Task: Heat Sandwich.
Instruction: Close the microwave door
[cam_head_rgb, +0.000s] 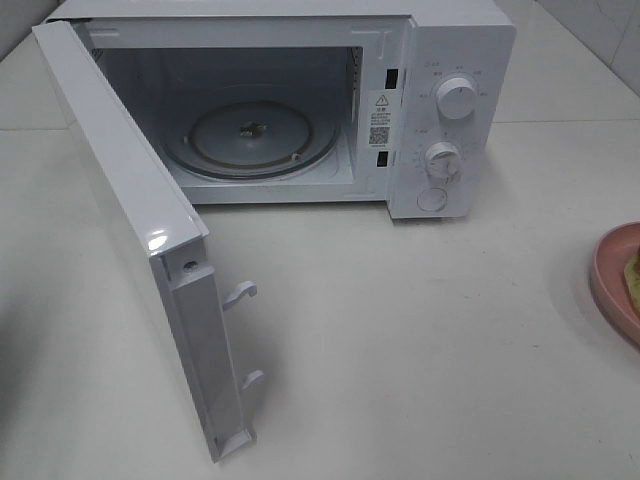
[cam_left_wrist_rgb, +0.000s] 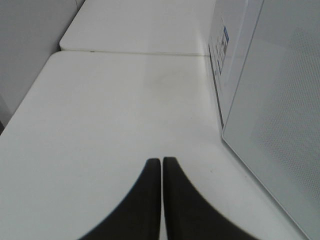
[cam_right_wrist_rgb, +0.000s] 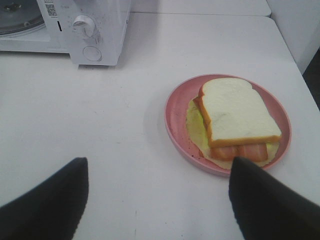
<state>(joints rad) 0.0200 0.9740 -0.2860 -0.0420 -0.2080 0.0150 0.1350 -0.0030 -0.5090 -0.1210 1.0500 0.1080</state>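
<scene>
Microwave door swung wide; sandwich on plate at table's right edge.

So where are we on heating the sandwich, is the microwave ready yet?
Done: the microwave door stands wide open and the glass turntable is bare. In hand: the right gripper, fingers spread, hovers near the sandwich on its pink plate, not yet gripping. The left gripper is shut, empty, beside the microwave. Left: load the plate, close the door, start heating.
</scene>
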